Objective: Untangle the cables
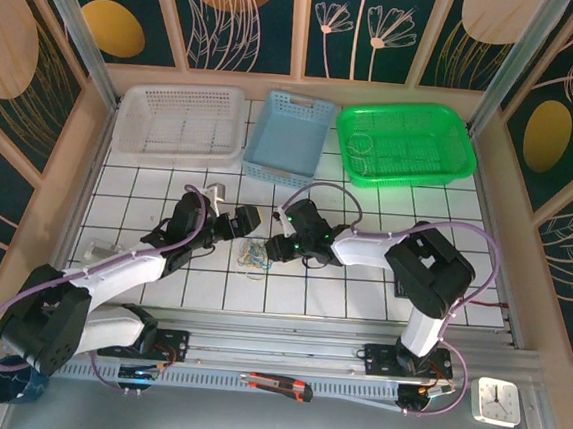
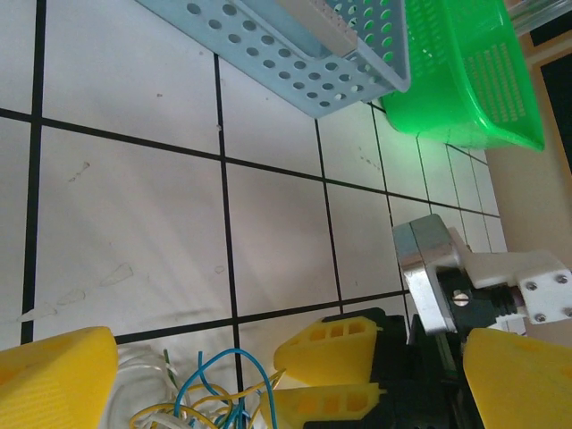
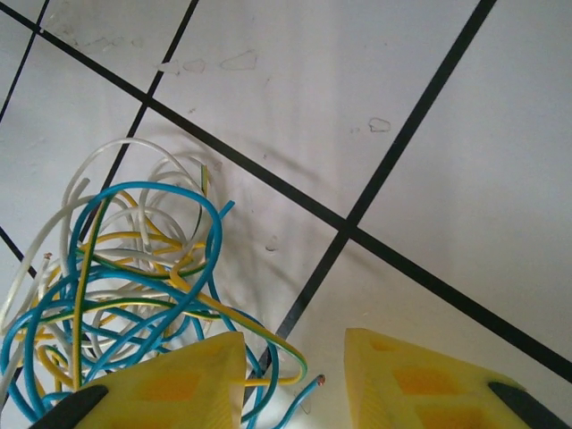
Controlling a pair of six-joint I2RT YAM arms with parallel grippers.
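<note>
Left gripper point(image 1: 235, 224): jaws spread wide just left of the tangle, seemingly ready to take an opposing strand
Cables point(image 1: 255, 256): blue, yellow and white loops knotted on the tiled table point(image 1: 360, 291) between both claws
Right gripper point(image 3: 295, 380): jaws partly apart at the tangle's edge, loose wire ends in the gap, nothing visibly pinched, likely lining up a pull

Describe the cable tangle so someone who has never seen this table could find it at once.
On the white tiled table, look to the middle, in front of the blue basket. The cables lie as a small knot of thin blue, yellow and white wires, unlike the thick purple arm cables.
</note>
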